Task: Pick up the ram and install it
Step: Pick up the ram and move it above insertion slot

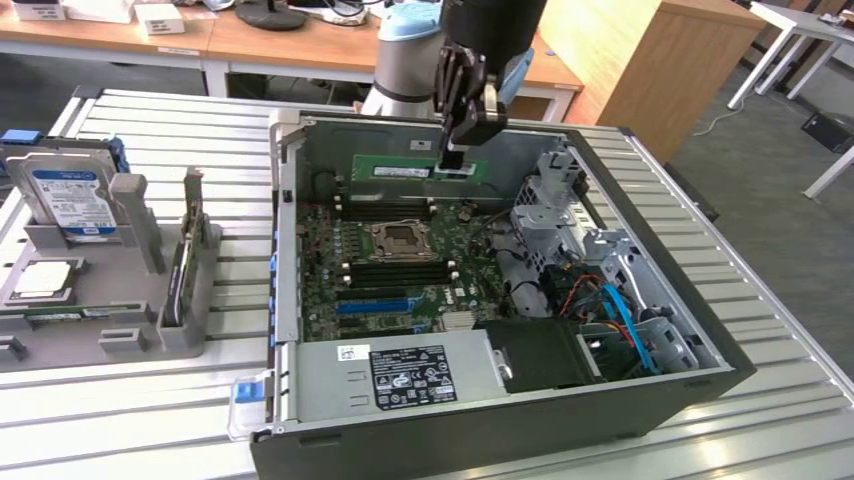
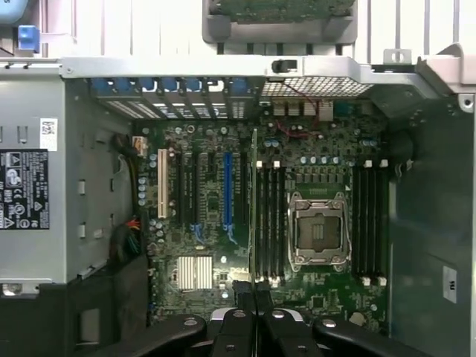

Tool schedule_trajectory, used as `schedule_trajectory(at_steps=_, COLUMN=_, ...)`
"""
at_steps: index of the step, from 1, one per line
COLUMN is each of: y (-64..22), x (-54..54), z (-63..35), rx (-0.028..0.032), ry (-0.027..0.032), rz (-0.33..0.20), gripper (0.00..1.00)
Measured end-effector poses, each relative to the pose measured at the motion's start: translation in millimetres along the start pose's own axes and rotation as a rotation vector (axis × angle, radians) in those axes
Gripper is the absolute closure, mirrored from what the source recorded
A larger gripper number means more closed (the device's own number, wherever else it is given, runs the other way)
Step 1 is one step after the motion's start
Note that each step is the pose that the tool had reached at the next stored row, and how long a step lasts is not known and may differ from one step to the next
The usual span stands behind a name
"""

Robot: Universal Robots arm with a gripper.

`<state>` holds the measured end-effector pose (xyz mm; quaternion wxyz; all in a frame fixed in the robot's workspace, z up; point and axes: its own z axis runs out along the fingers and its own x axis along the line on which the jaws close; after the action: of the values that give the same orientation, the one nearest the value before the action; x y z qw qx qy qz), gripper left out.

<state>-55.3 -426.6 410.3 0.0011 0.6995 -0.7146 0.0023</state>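
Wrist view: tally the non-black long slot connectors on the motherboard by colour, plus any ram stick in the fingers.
Long white plastic slot connector: 1
Long blue plastic slot connector: 1
Thin green ram stick in the fingers: 1
Total: 3

Tool [image 1: 455, 152] pointing down, clamped on the ram [image 1: 394, 170]

The arm [image 1: 404, 45] stands by the far edge of the tabletop [image 1: 774, 330] as the exterior view sees it, its grey-and-blue joint just behind the black wrist [image 1: 487, 25]. The tool hangs straight down from the wrist. Its fingers [image 2: 236, 327] are closed on the ram's upper edge, near the end toward the exterior view's right. In the wrist view they meet on either side of the thin board, which is seen edge-on.
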Motion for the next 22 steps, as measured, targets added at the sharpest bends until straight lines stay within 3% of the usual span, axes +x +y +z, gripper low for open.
schedule_trajectory(at_steps=7, y=-0.4, x=-14.9, z=0.4, rx=0.0001, ry=0.0001, rz=0.0, gripper=0.88)
schedule_trajectory(at_steps=11, y=-2.4, x=-15.3, z=0.4, rx=0.0001, ry=0.0001, rz=0.0, gripper=0.88)
schedule_trajectory(at_steps=16, y=-15.0, x=-15.5, z=0.4, rx=0.0, ry=0.0001, rz=0.0, gripper=0.88)
schedule_trajectory(at_steps=22, y=-15.9, x=-15.6, z=1.3, rx=0.0002, ry=-0.0003, rz=0.0, gripper=0.88)
